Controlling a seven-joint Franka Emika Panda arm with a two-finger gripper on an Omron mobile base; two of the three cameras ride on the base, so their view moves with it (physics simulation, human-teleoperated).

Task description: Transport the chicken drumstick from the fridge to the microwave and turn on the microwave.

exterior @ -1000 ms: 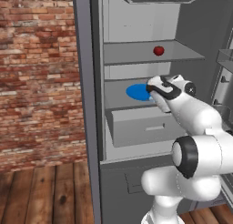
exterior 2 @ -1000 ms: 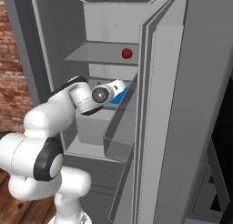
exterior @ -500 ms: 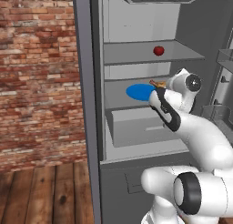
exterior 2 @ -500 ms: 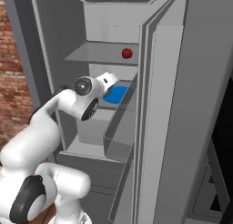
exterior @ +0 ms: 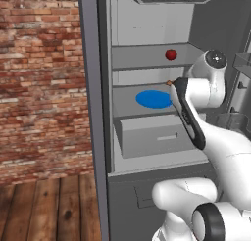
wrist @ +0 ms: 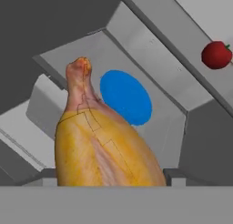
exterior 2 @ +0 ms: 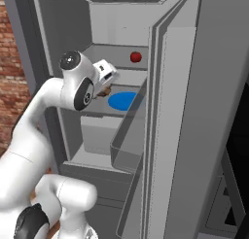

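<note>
The hand (exterior 2: 103, 90) is inside the open fridge (exterior: 147, 34), raised over the middle shelf, and it is clamped on the chicken drumstick (wrist: 102, 148), its fingers set wide around the thick golden end. In the hand view the drumstick rises between the fingers, its narrow reddish end pointing toward the left side of the fridge. A flat blue plate (exterior: 154, 99) lies on the middle shelf, just beside and below the drumstick. A small red fruit (exterior: 170, 54) sits on the shelf above. Below the plate's shelf is a grey drawer (exterior: 152, 137). A brick wall (exterior: 41, 78) stands left of the fridge.
</note>
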